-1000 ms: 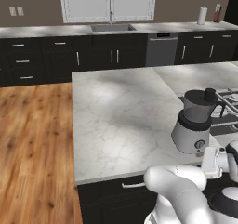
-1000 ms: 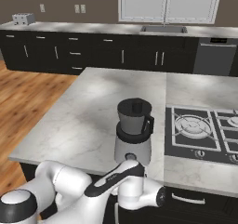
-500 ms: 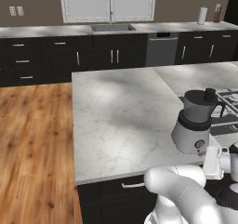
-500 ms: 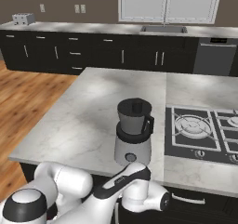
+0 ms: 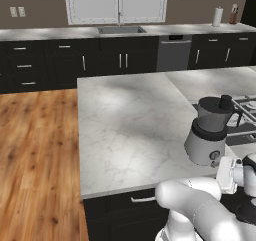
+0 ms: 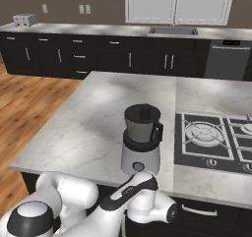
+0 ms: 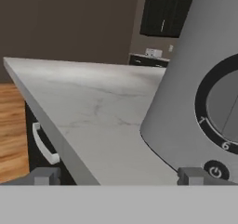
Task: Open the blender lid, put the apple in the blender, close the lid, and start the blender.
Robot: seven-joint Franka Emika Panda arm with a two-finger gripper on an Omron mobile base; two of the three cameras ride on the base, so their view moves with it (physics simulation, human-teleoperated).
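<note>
The blender [image 6: 141, 141] is standing near the front edge of the island counter [image 6: 88, 128], lid [image 5: 215, 105] on, and in the hand view we are looking at its round front knob [image 7: 225, 111] and a small power button [image 7: 214, 172] at very close range. We are judging the risk as a fingertip [image 7: 193, 175] sliding off the button or shoving the base. Our arm is folding low before the counter, gripper [image 7: 119, 177] level, fingers spread wide and holding nothing.

White marble island [image 5: 130, 120], black hob [image 6: 211, 140] set in it. Dark cabinets [image 5: 65, 65], sink [image 5: 121, 30] under window [image 5: 117, 2]. Wood floor [image 5: 35, 155].
</note>
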